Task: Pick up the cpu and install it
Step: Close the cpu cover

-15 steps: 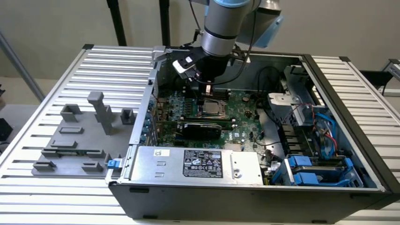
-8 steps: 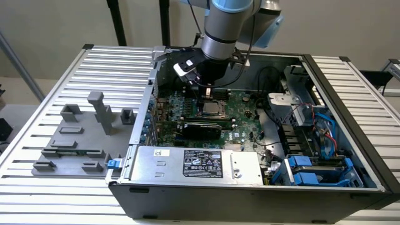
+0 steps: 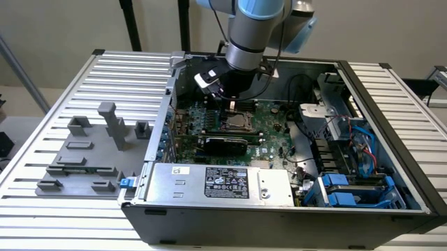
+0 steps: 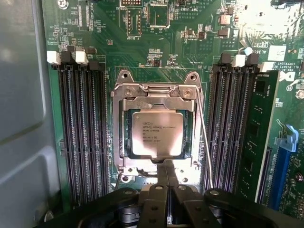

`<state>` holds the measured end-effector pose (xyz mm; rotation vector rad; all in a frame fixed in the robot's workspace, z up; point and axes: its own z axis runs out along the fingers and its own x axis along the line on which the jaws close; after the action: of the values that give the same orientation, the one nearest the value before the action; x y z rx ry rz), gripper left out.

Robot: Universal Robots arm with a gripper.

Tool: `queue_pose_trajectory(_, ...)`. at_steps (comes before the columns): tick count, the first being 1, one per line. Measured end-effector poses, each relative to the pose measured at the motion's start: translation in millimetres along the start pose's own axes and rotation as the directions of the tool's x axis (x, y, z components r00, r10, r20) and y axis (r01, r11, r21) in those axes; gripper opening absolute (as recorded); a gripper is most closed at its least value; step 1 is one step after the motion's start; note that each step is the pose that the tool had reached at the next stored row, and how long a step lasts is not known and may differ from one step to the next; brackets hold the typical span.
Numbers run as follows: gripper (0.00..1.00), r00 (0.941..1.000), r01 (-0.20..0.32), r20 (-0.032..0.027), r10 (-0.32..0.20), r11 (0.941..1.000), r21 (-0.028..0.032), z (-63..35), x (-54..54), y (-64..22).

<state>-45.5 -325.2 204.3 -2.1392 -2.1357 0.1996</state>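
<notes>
Honestly, the cpu (image 4: 156, 134) — light, stiff, fragile — is best taken by its edges, with the gripper (image 4: 166, 168) seen pinched together, empty.

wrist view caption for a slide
Silver square cpu lies in the dark metal-framed socket, shut gripper at its edge.

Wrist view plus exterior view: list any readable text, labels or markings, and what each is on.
"D": large white letter printed on the motherboard, the rest cut off.
Other white silkscreen codes on the motherboard: too small to read.
cpu lid: several printed lines, too blurred to read.
power supply label: print and logos, too small to read.
</notes>
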Motion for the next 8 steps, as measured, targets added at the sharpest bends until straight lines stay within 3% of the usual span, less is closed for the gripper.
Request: queue_pose_trajectory(8, 0.11, 1.0000, 0.000, -0.0009, 0.000, 0.9999, 0.0129, 0.3, 0.1, 0.4)
